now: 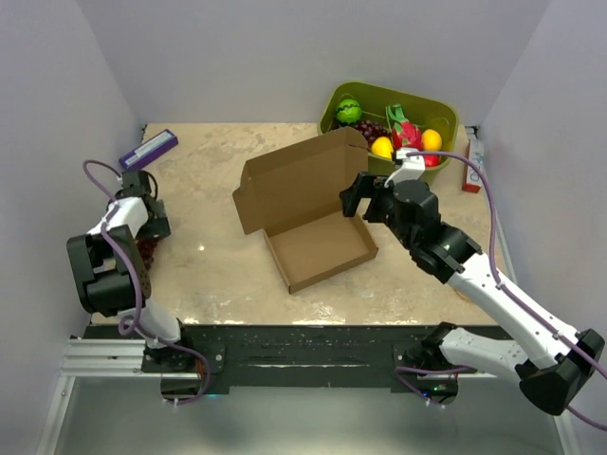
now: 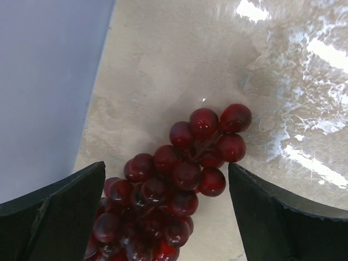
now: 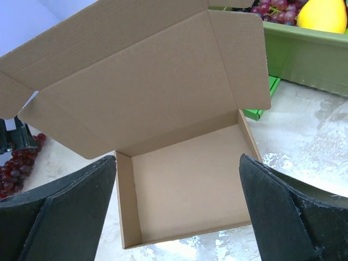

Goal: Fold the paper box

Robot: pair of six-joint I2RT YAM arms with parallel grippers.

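Observation:
The brown paper box [image 1: 318,242] sits in the middle of the table, its shallow tray formed and its lid [image 1: 302,176] standing up open at the back. In the right wrist view the box [image 3: 190,185] lies below the fingers, its lid [image 3: 141,81] leaning back. My right gripper [image 1: 358,199] is open and empty, high above the box's right side. My left gripper [image 1: 149,230] is open at the table's left edge, its fingers on either side of a bunch of red grapes [image 2: 168,201] on the table.
An olive-green fruit bin [image 1: 389,118] with fruit stands at the back right, also in the right wrist view [image 3: 304,54]. A small green box [image 3: 260,103] peeks out behind the lid. A purple packet [image 1: 148,148] lies at the back left, a red-white carton [image 1: 471,163] at the right wall.

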